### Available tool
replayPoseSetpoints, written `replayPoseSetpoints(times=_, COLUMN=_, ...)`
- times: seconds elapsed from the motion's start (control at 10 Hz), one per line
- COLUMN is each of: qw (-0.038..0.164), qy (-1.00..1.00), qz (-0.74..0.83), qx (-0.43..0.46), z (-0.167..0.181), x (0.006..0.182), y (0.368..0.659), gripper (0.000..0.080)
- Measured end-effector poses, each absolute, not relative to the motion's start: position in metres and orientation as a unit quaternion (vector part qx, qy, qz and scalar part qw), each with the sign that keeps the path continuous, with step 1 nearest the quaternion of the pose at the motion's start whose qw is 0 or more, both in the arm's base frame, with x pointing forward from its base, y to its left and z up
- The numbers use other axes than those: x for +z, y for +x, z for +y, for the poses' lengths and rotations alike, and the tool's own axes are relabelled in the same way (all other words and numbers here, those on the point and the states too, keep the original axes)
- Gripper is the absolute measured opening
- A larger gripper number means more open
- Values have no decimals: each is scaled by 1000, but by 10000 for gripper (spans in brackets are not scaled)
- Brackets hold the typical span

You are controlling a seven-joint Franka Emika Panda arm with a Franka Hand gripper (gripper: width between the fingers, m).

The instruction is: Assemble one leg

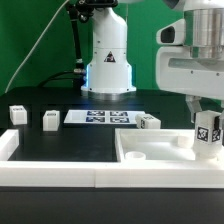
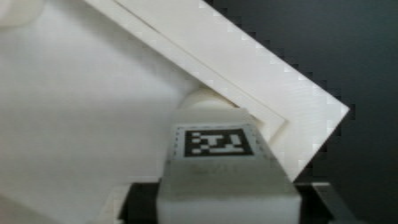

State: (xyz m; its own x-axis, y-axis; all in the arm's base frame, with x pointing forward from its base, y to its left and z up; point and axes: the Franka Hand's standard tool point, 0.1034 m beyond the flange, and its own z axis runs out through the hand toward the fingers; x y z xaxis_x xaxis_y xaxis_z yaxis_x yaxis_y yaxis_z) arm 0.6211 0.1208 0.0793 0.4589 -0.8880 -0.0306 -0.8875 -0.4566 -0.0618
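- Exterior view: a white robot arm's gripper (image 1: 207, 118) comes down from the top at the exterior view's right. It is clamped on the leg (image 1: 207, 134), a small white upright block with black-and-white marker tags.
- The leg hangs over the near corner, on the exterior view's right, of a large white tray part (image 1: 150, 152) with raised rims, which lies on the black table (image 1: 60, 145). This view does not settle whether the leg touches the tray part.
- Only this view shows the rest of the scene. The arm's white base (image 1: 108, 62) stands at the back, before a green backdrop. The marker board (image 1: 104, 117) lies flat in front of the base. Small white blocks (image 1: 50, 120) sit well apart along the table.
- Wrist view: this looks down the gripper (image 2: 221, 205). The leg (image 2: 217, 150) fills the lower centre, tag facing the camera, with a dark finger (image 2: 143, 205) at each side.
- Only this view shows the leg's far end against the inside corner of the tray part (image 2: 107, 110), where two rims meet. Actual contact cannot be told.
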Motion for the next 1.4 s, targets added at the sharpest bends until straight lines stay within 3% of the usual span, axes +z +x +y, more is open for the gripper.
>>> replayPoseSetpoints(times=0.3, qw=31, qy=-727, qz=686, qx=3, z=125, x=79, y=619, gripper=291)
replayPoseSetpoints(times=0.7, qw=44, qy=-650, qz=758, qx=17, z=124, x=79, y=620, gripper=291)
replayPoseSetpoints(times=0.9, qw=46, qy=-697, qz=715, qx=15, z=123, x=80, y=622, gripper=537)
replayPoseSetpoints(times=1.0, qw=47, qy=-725, qz=687, qx=12, z=124, x=82, y=624, gripper=614)
replayPoseSetpoints(times=1.4, qw=46, qy=-883, qz=467, qx=3, z=125, x=83, y=630, gripper=648)
